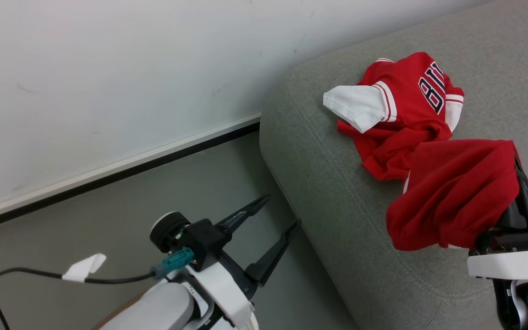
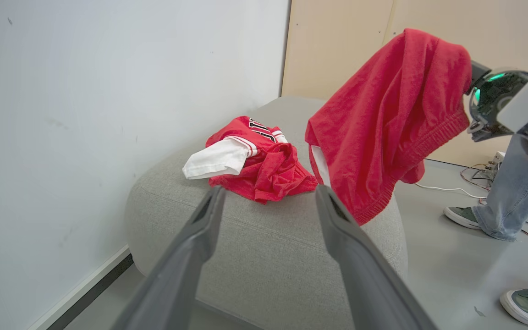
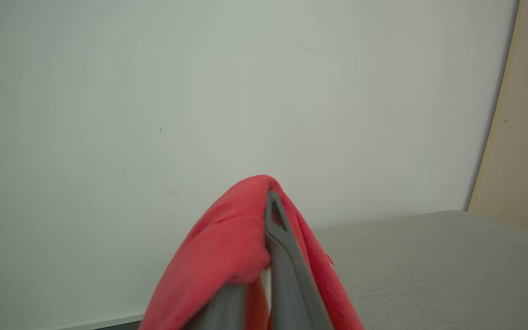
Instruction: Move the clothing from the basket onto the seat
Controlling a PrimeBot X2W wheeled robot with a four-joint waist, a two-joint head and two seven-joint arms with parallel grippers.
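Note:
A red jersey with white sleeves [image 1: 406, 105] [image 2: 255, 160] lies crumpled on the grey seat [image 1: 337, 183] [image 2: 264, 256]. A second piece of red clothing [image 1: 456, 192] [image 2: 392, 119] [image 3: 227, 256] hangs over the seat's front edge, draped over my right gripper [image 3: 268, 201], which is shut on it. Its dark fingers [image 1: 523, 183] are mostly covered by the fabric. My left gripper [image 1: 282, 211] [image 2: 269, 192] is open and holds nothing; it hovers over the floor to the left of the seat, pointing toward it. The basket is mostly out of view, with only a bit of its rim showing beside my left arm.
A white wall [image 1: 108, 68] with a dark skirting line [image 1: 108, 176] runs behind the seat. Grey floor [image 1: 200, 183] lies left of it. A person's jeans-clad legs and green shoes [image 2: 463, 216] stand right of the seat, near cables [image 2: 447, 189] and a beige panel [image 2: 337, 41].

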